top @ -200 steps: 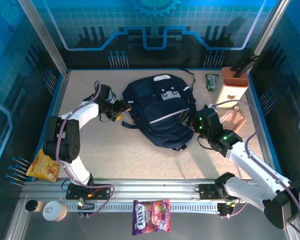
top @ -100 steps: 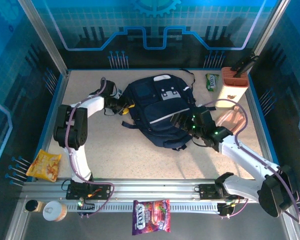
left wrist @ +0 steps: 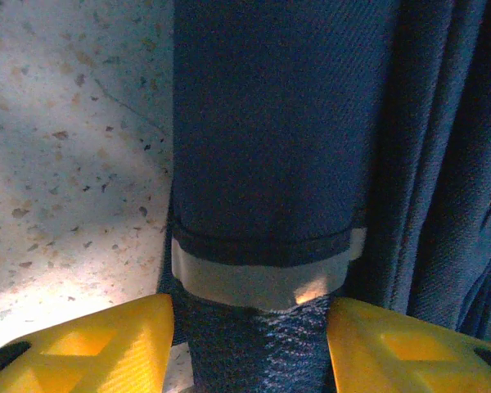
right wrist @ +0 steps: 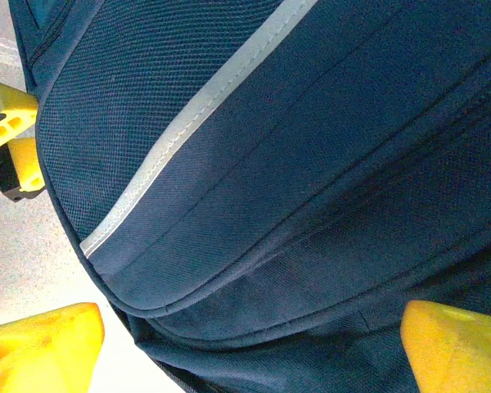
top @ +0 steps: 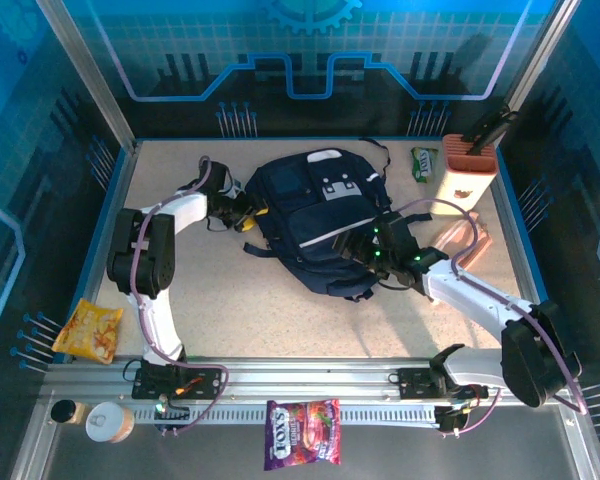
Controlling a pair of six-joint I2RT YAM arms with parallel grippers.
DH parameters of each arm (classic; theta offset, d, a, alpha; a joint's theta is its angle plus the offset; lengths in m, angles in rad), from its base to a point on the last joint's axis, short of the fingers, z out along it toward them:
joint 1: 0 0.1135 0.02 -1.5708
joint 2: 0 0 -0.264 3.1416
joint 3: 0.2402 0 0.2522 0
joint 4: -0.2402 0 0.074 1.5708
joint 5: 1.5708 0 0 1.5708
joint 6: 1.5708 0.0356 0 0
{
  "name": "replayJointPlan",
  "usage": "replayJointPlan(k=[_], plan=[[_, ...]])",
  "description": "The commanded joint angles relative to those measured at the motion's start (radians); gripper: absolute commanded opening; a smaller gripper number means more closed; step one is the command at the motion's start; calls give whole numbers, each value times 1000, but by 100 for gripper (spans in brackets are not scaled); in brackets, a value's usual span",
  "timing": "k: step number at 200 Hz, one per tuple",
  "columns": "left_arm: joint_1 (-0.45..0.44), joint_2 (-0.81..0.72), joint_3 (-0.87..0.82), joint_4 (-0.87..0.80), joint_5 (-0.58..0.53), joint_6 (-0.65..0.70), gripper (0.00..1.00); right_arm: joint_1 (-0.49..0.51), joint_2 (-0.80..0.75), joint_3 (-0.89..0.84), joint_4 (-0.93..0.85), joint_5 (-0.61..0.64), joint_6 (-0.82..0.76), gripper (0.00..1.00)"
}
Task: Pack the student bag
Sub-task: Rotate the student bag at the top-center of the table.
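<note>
Student bag [top: 315, 215] lies flat on table [top: 280, 310]. Left gripper [top: 250, 214] at bag's left side, fingers [left wrist: 90, 344] straddling a padded strap [left wrist: 266, 164]; clamped or not, cannot tell. Right gripper [top: 352, 245] over bag's lower right, jaws wide apart.

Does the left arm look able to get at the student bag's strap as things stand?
Probably yes: the left gripper sits astride the strap at the student bag's side, nothing else between its fingers.

Candy bag [top: 302, 433], chip packet [top: 86, 332], green pouch [top: 423, 163]
</note>
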Motion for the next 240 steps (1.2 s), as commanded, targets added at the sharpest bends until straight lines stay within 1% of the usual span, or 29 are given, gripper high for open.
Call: replayJointPlan(k=[1,24,53,66,89,103,127,141,152,178,204,222,240], plan=[[12,23,-23,73,66,-48,54,-1,24,37,35,-17,2,94],[12,49,-10,99,88,-68,51,-2,50,45,57,-38,3,94],[12,52,-6,101,94,-72,43,-10,87,61,89,-50,-1,93],[13,43,-11,97,87,-68,34,-14,112,80,97,-54,-13,93],[17,10,-37,110,73,-70,11,-25,169,123,105,-64,-39,92],[22,-19,-64,121,68,-72,0,-34,214,143,109,-75,-57,92],[48,-99,-142,142,39,-95,0,-49,288,222,111,-84,-101,90],[68,-166,-203,159,27,-125,0,-57,337,274,104,-80,-138,90],[79,-230,-255,166,12,-149,0,-62,383,320,108,-101,-176,89],[84,-385,-370,154,-52,-208,0,-65,518,483,81,-167,-271,88],[83,-513,-492,200,-80,-304,0,-65,639,635,15,-171,-331,88],[76,-573,-558,231,-87,-366,0,-65,674,695,-25,-156,-358,87],[72,-608,-588,239,-85,-409,0,-65,643,709,-71,-124,-376,86]])
